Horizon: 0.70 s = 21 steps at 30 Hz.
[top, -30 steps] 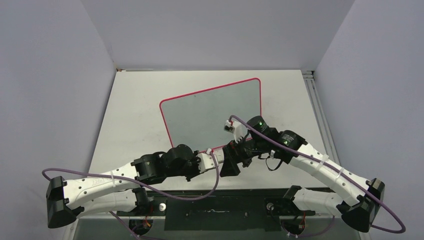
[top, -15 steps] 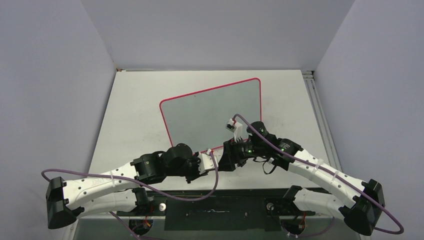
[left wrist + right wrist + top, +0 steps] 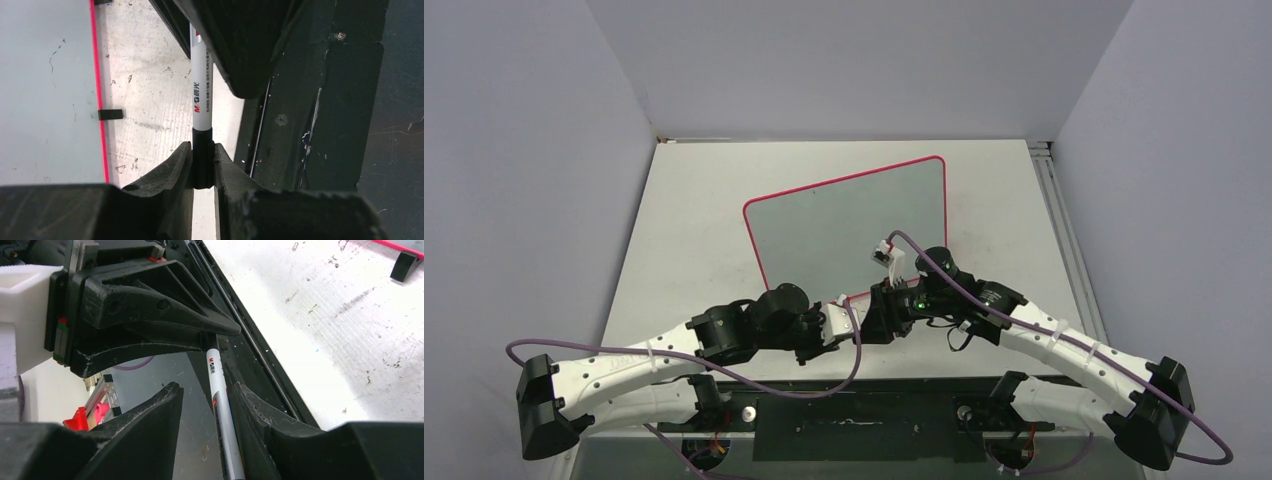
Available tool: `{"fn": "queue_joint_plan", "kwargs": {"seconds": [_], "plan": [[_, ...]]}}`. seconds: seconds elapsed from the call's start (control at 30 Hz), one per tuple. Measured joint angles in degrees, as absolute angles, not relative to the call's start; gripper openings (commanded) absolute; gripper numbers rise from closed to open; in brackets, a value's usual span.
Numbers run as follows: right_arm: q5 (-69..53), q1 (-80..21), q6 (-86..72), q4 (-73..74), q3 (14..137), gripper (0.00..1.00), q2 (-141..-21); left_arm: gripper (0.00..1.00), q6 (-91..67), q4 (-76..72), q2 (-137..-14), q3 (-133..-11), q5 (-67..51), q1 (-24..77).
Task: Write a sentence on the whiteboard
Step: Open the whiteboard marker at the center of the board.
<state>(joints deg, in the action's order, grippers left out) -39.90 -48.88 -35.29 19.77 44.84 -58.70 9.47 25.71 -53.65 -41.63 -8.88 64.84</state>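
Observation:
The whiteboard (image 3: 844, 215), pale grey with a red rim, lies tilted on the table; no sentence shows on it. Near its front edge the two grippers meet nose to nose. My left gripper (image 3: 203, 165) is shut on the black end of a white marker pen (image 3: 202, 100). The pen's barrel (image 3: 218, 390) runs between the fingers of my right gripper (image 3: 205, 386). It lies against the right finger, with a gap to the left finger, so that gripper is open. In the top view the pen is hidden by the left gripper (image 3: 849, 325) and the right gripper (image 3: 882, 318).
The board's red rim (image 3: 98, 90) and a small black foot (image 3: 110, 114) lie left of the pen. A dark base plate (image 3: 320, 100) runs along the table's near edge under the grippers. Purple cables (image 3: 754, 385) loop beside both arms.
My right gripper has moved left and nearer to the left gripper, and its jaws have narrowed round the pen barrel. The left gripper has kept its hold and place.

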Motion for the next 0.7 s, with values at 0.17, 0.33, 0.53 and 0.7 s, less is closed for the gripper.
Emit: {"fn": "queue_joint_plan", "kwargs": {"seconds": [0.17,0.33,0.53,0.7], "plan": [[-39.24,-50.63,-35.27,19.75,44.64,0.38,-58.7,0.0,9.45,25.71,-53.65,-41.63,-9.78,64.75],[-38.7,-51.46,-35.64,18.92,44.18,0.35,-58.72,0.0,9.47,25.71,-53.65,-41.63,-10.39,64.75],[-38.17,-51.53,-36.14,18.35,43.83,0.26,-58.72,0.0,9.5,25.71,-53.65,-41.63,-10.72,64.75],[-37.47,-51.53,-36.8,17.43,43.05,0.25,-58.7,0.0,9.5,25.71,-53.65,-41.63,-11.0,64.75]]}}
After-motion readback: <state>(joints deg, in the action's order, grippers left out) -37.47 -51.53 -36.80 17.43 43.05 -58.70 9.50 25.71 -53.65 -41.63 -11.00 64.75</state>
